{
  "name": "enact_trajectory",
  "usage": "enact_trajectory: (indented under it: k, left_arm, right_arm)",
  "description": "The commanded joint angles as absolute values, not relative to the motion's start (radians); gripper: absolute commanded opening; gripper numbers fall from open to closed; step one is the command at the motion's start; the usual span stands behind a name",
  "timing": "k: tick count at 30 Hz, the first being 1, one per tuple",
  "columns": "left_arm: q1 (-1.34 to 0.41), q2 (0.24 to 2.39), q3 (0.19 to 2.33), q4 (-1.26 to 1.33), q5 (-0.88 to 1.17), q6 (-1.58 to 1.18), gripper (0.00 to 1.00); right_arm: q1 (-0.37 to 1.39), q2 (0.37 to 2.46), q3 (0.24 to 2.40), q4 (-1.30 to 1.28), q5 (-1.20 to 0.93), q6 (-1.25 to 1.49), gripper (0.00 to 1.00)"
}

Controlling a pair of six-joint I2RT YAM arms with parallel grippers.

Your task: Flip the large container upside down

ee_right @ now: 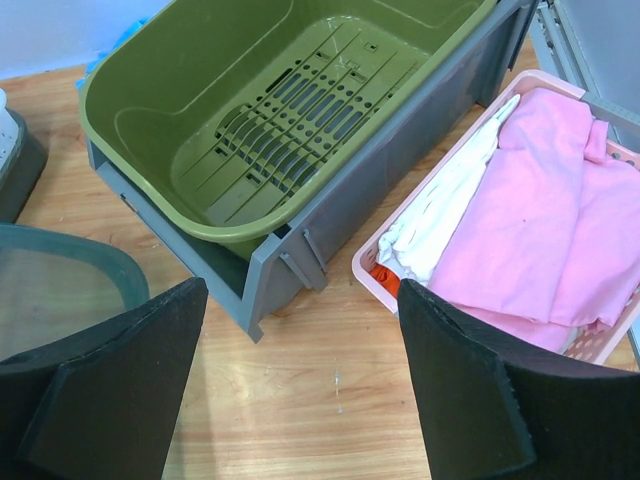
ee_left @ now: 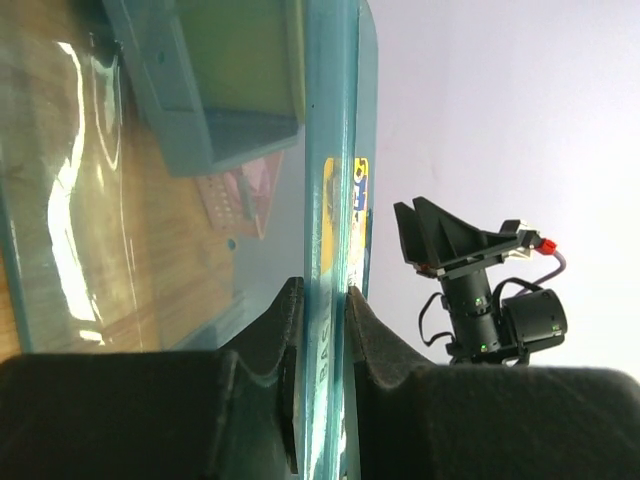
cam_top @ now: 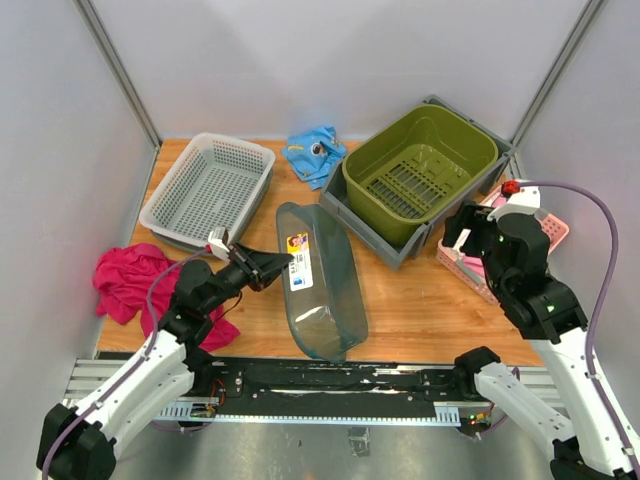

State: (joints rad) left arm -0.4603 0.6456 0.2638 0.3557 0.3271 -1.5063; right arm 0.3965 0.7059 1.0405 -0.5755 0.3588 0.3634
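The large container (cam_top: pixel 325 285) is a clear teal tub. It is tipped on its side in the middle of the table, with a yellow label on its left wall. My left gripper (cam_top: pixel 283 262) is shut on that wall from the left. The left wrist view shows the thin teal wall (ee_left: pixel 335 150) pinched between both pads (ee_left: pixel 322 300). My right gripper (cam_top: pixel 468 232) hangs open at the right, apart from the container, with bare table between its fingers (ee_right: pixel 302 300). A corner of the container (ee_right: pixel 60 290) shows at that view's left.
A green slotted tub (cam_top: pixel 420 170) sits in a grey bin (cam_top: pixel 375 235) at the back right. A pink basket (ee_right: pixel 420 200) of pink and white cloths stands beside my right gripper. A white perforated basket (cam_top: pixel 208 188), a red cloth (cam_top: pixel 125 280) and a blue cloth (cam_top: pixel 312 152) lie left and back.
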Motion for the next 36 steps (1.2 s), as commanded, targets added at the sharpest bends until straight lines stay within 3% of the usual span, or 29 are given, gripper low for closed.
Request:
enact_trajectory:
  k: [1,2,4,8,12,20,26,30,36]
  left_arm:
    - [-0.463,0.563,0.283,0.225,0.262,-1.442,0.00]
    - [-0.463,0.547,0.294,0.173,0.240,-1.414,0.02]
    - [-0.463,0.513,0.322,0.022,0.192,-1.356,0.17]
    - [-0.463,0.492,0.395,-0.238,0.100,-1.259,0.75]
    - [-0.463,0.515,0.434,-0.355,0.045,-1.191,0.99]
    - [-0.463,0.706,0.594,-0.662,-0.159,-1.032,0.99]
    - [-0.463,0.853,0.661,-0.672,-0.181,-0.937,0.99]
    - [-0.468,0.883,0.662,-0.551,-0.048,-0.871,0.99]
    - [-0.485,0.815,0.583,-0.142,0.303,-0.913,0.99]
  right_arm:
    - [0.381,0.713,1.040,-0.588,0.336,0.373,0.79]
    - [0.382,0.718,1.039,-0.588,0.333,0.373,0.79]
    - [0.380,0.724,1.034,-0.586,0.324,0.384,0.79]
    - [0.380,0.736,1.018,-0.571,0.290,0.400,0.79]
    - [0.380,0.752,1.011,-0.557,0.258,0.406,0.79]
    - [0.380,0.770,1.007,-0.550,0.234,0.409,0.80]
    - [0.381,0.780,1.003,-0.545,0.224,0.414,0.80]
    - [0.381,0.789,1.006,-0.541,0.217,0.419,0.80]
    - [0.381,0.801,1.013,-0.525,0.185,0.422,0.80]
